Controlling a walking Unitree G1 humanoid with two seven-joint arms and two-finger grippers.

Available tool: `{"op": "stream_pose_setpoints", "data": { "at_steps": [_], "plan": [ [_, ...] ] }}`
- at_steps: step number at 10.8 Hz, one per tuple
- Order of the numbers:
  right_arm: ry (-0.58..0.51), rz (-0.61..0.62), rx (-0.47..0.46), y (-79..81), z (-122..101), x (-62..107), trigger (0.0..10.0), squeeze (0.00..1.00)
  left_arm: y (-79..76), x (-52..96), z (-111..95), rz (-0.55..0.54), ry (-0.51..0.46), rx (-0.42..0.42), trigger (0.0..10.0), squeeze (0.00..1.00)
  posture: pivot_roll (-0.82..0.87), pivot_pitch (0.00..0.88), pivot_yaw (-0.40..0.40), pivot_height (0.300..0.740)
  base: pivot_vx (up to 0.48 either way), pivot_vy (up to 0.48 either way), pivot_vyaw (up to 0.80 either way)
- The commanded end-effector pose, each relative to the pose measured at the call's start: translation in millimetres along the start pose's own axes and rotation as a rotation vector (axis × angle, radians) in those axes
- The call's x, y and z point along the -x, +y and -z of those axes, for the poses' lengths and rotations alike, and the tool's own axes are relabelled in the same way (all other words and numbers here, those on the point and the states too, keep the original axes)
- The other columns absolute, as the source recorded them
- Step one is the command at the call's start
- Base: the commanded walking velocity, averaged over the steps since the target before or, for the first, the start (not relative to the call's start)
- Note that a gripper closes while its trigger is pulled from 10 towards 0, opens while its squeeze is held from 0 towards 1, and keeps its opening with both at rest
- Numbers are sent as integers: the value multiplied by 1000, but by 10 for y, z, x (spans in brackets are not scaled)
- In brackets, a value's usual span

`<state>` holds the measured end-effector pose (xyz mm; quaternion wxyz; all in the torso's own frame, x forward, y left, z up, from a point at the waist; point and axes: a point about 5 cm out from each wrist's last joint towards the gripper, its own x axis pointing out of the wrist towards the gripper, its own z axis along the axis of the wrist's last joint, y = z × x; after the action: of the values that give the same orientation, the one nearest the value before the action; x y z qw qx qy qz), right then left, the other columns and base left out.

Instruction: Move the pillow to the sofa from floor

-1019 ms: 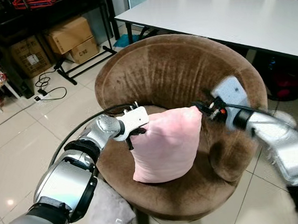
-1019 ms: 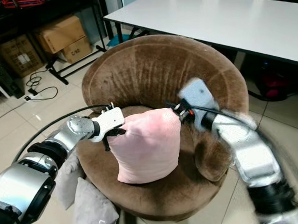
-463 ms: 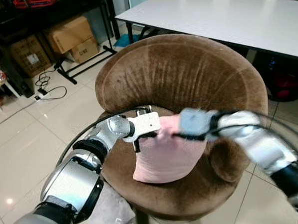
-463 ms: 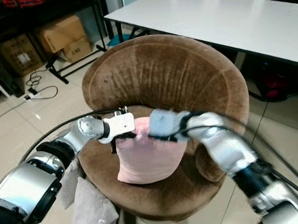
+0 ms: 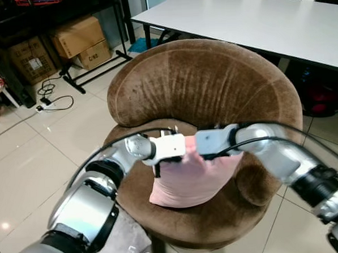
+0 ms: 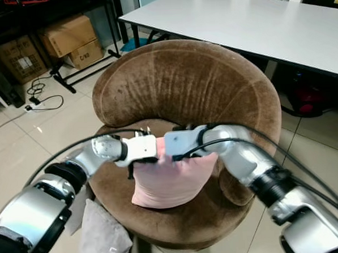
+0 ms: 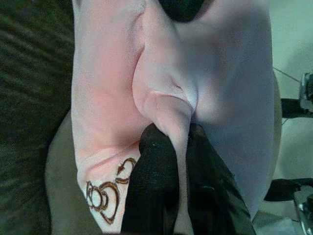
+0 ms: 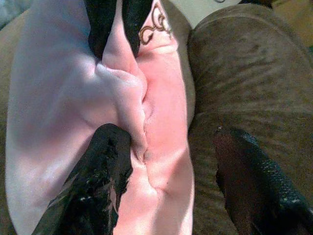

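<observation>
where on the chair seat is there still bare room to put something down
Bare seat shows in front of the pink pillow up to the brown round chair's front rim. Crowded: the pillow's top, where the left claw pinches a fold and the right claw hangs open.

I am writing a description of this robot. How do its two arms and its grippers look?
Both arms are silver metal with black joint bands; a black cable loops along each. Each wrist ends in a pale boxy housing. The left gripper and the right gripper each have two long black fingers with a textured surface.

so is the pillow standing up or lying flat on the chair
Standing up: the pink pillow rests on its lower edge on the brown chair seat.
</observation>
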<state>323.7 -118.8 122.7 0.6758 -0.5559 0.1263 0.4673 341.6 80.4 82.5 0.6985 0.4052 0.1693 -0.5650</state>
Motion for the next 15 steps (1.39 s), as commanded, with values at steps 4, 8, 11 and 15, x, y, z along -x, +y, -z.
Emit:
{"op": "stream_pose_setpoints", "data": {
  "at_steps": [4,8,11,15],
  "plan": [
    [89,-40,4,164,154,-120,0,0,-19,-10,-17,27,-3,-19,0,0,-227,0,65,740,0,0,0],
    [43,-26,-87,166,116,-164,0,0,-3,-5,-36,29,-9,-16,0,0,-230,0,72,740,0,0,0],
    [56,-42,-100,212,128,-180,0,0,-24,-19,-44,45,-17,-12,0,0,-230,0,80,740,0,0,0],
    [45,-44,-124,247,113,-194,0,0,-39,-36,-54,48,-25,-2,0,0,-228,0,82,740,0,0,0]
  ]
}}
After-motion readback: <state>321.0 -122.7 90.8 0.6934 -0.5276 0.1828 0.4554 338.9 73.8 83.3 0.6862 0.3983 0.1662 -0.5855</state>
